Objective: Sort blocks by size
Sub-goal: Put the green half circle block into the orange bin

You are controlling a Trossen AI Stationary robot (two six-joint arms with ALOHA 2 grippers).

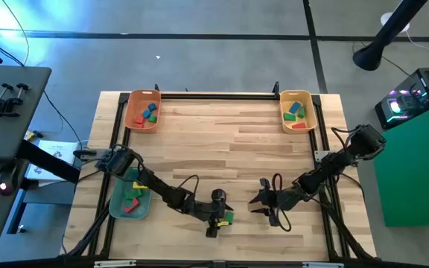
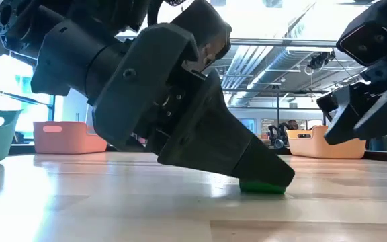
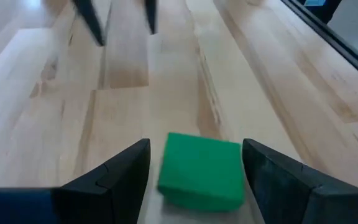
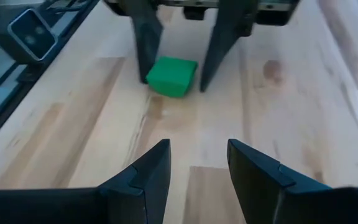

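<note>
A small green block (image 3: 201, 171) lies flat on the wooden table near its near edge, around the middle; it also shows in the high view (image 1: 229, 217), the low view (image 2: 262, 187) and the right wrist view (image 4: 173, 74). My left gripper (image 1: 222, 217) is open and lowered to the table, one finger on each side of this block. My right gripper (image 1: 261, 201) is open and empty, a little to the block's right and pointing toward it. Other blocks lie in the three trays. My left gripper's fingers (image 3: 126, 177) come slanting down from the table's left and stand on either side of the green block's two side faces (image 3: 235, 180). The block rests flat on the table. Whether a finger touches it I cannot tell.
An orange tray (image 1: 131, 112) with several blocks stands at the far left corner. A yellow tray (image 1: 311, 113) with several blocks stands at the far right corner. A green tray (image 1: 118, 201) with blocks sits at the near left. Bare wood lies between them.
</note>
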